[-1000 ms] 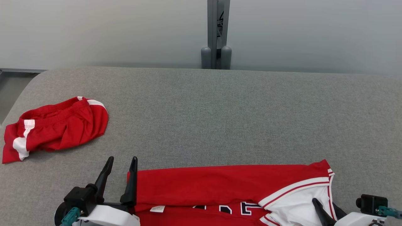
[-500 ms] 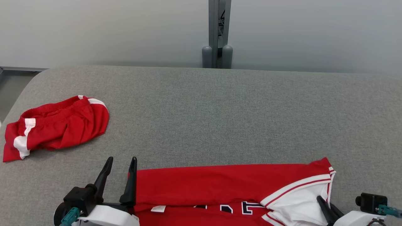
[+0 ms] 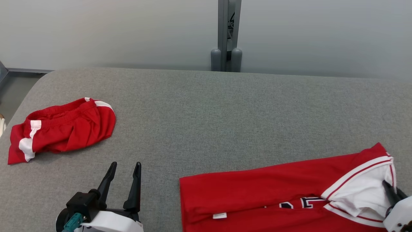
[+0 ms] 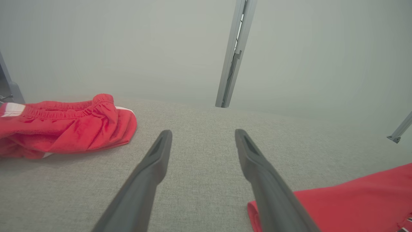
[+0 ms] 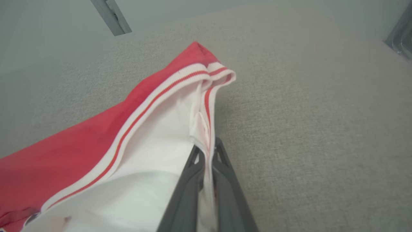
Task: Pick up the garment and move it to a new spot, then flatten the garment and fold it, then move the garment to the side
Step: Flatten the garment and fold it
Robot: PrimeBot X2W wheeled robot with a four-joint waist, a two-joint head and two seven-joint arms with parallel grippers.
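The garment (image 3: 251,190), a red jersey with white, red-striped sleeve trim and dark lettering, lies folded into a long strip on the grey padded table (image 3: 225,112), near the front right. My right gripper (image 3: 391,191) is at its right end, shut on the white sleeve edge. In the right wrist view the right gripper (image 5: 207,148) pinches the thin white hem of the garment (image 5: 80,151) between its fingers. Over bare table at the front left, my left gripper (image 3: 125,166) stands open and holds nothing. The left wrist view has the left gripper (image 4: 202,135) just left of the garment's (image 4: 354,199) end.
A crumpled pair of red shorts (image 3: 64,129) with white stripes lies at the table's left, also in the left wrist view (image 4: 64,129). A grey post (image 3: 227,35) stands behind the table's far edge against a pale wall.
My right gripper has shut on the white sleeve edge and dragged the garment to the right, away from the left gripper. The left gripper has stayed open in place.
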